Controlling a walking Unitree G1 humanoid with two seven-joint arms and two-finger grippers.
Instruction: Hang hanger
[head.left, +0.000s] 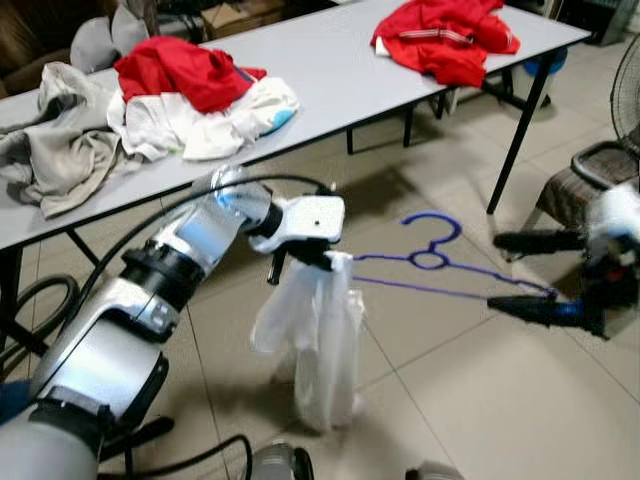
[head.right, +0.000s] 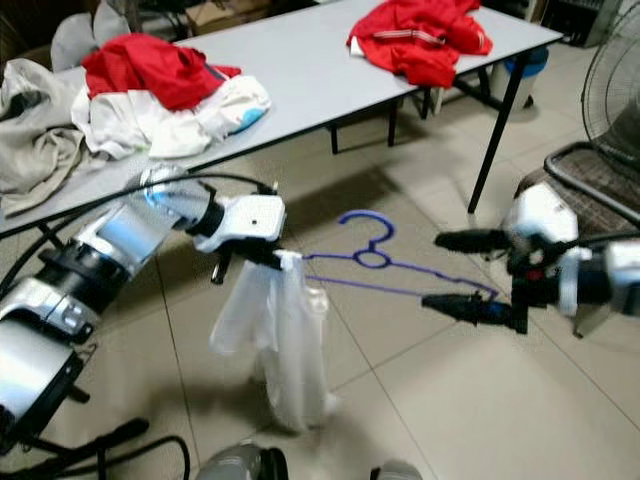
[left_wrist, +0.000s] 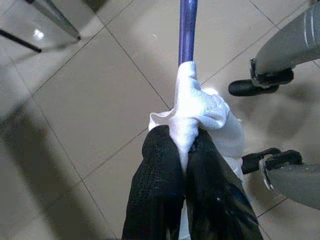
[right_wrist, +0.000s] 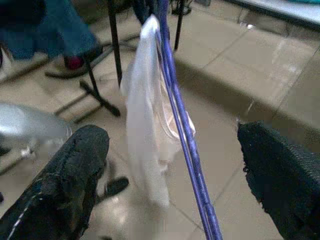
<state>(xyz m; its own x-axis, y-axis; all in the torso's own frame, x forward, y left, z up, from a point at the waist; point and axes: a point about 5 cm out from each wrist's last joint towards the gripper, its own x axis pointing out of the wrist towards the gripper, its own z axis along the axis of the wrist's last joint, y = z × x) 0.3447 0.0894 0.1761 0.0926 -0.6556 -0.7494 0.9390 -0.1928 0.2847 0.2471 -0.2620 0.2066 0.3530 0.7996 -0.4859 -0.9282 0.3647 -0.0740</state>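
Left gripper (head.left: 300, 258) pinches limp white garment (head.left: 315, 340) onto my thin, springy purple hanger (head.left: 430, 262); right gripper (head.right: 455, 270) gapes wide around its far end. I'd clamp there.

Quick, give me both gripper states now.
Left gripper: shut on the white garment and hanger end.
Right gripper: open, its lower finger at the hanger's other end.
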